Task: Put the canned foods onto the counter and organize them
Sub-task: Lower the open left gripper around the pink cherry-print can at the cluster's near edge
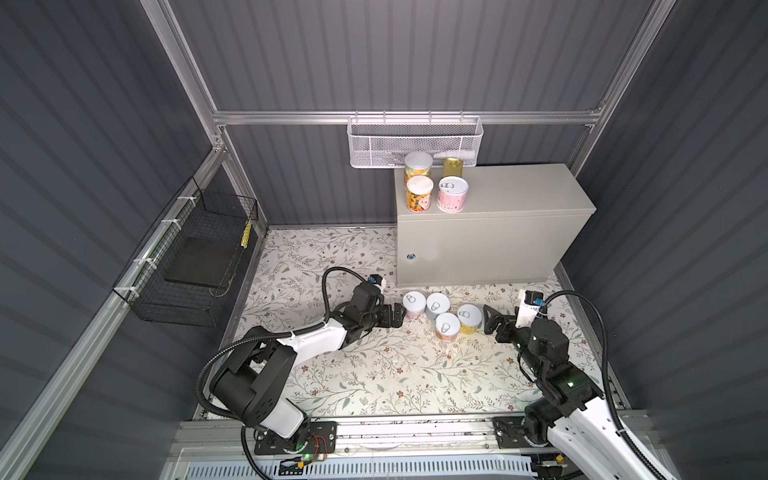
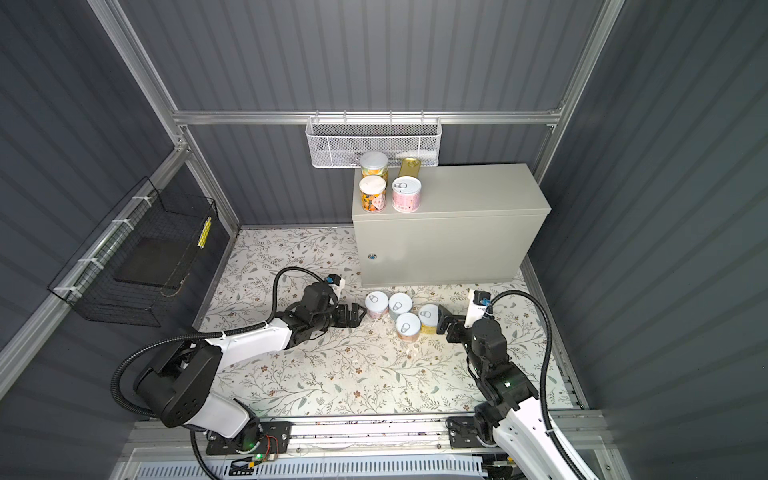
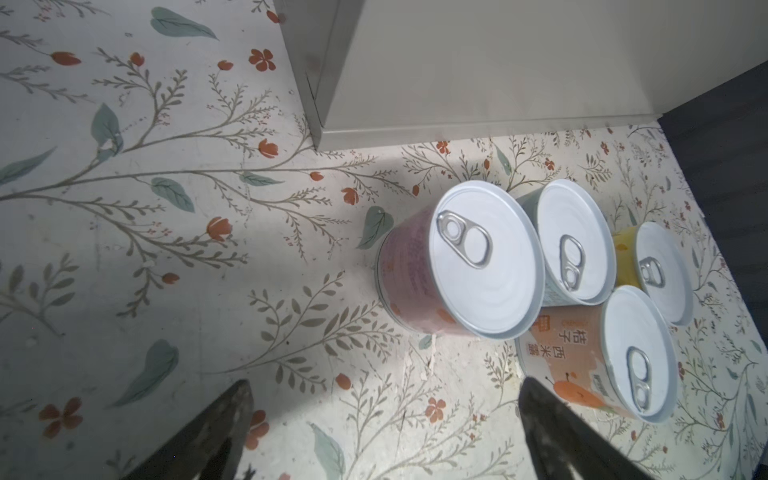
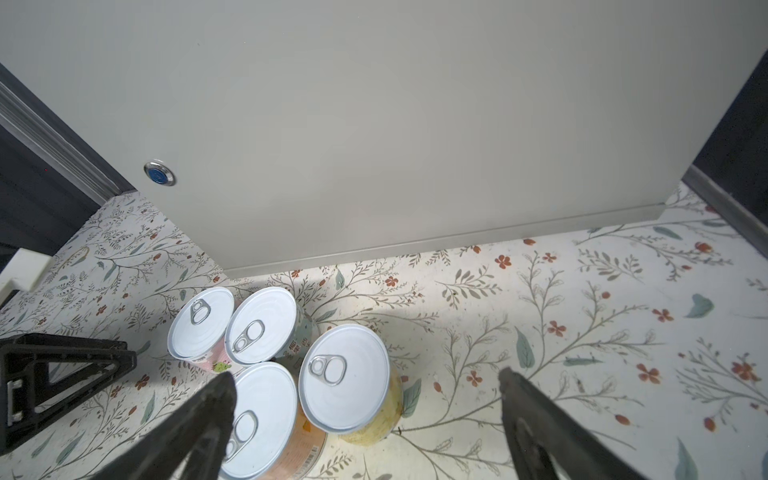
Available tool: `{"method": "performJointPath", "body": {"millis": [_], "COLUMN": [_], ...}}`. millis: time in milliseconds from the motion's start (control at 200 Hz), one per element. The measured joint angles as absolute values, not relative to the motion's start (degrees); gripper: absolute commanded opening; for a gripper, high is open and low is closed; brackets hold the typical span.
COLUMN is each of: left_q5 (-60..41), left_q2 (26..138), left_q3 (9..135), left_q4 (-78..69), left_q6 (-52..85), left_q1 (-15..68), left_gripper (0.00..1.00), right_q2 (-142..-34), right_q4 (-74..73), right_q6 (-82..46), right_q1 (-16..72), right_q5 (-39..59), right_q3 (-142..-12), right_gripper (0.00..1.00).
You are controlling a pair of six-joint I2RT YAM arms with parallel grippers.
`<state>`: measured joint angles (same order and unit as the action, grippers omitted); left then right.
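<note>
Dark ribbed walls enclose a floral-patterned floor. Near the centre in both top views, the left gripper lies low over the floor. Its jaws are spread wide with nothing between them, and its tips are just beside the pink floor can. The right gripper faces it from the right, also spread and empty, with its tips close to the yellow can; whether they touch cannot be told.

Between the grippers four cans stand upright in a tight cluster: the pink floor can, a blue-grey can, the yellow can and an orange can. Above them in the frame stands the counter. At the left end of its top sit a front orange-print can, a rear orange-print can, a pink counter can and the gold tin.

A white mesh basket hangs on the back wall at upper centre, and a black wire basket hangs at mid-left.
</note>
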<state>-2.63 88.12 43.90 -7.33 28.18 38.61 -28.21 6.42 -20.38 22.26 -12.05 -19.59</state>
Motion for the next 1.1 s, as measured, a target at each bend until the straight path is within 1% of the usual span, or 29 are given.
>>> {"method": "performJointPath", "body": {"millis": [130,285,395,515,891,1101], "left_q5": [2.15,5.67,7.81,9.28,8.38,8.6], "left_q2": [88.12,88.12,88.68,91.74,100.12,102.52], "left_q3": [49.06,54.06,55.35,57.17,61.12,63.24], "left_q4": [-1.69,2.02,3.66,4.99,3.81,3.68], "left_q6": [28.8,29.61,30.13,30.28,30.35,28.49], "left_q1": [43.11,46.85,46.78,46.7,46.61,46.61], "left_gripper": [1.0,1.0,1.0,1.0,1.0,1.0], "right_q2": [-26.83,-22.2,-20.1,-19.27,-21.47,-21.43], "right_q4": [5.85,5.65,5.02,3.81,4.58,5.48], "right_q6": [-21.74,-22.87,-23.4,-23.62,-24.38,-25.91], "right_q1": [22.26,22.26,22.26,22.26,22.26,22.26], "right_q5": [-11.25,-10.52,-10.46,-9.85,-8.99,-8.97], "right_q3": [-16.51,-13.43,-12.82,-11.86,-11.64,-11.64], "right_gripper": [0.99,0.99,0.99,0.99,0.99,0.99]}}
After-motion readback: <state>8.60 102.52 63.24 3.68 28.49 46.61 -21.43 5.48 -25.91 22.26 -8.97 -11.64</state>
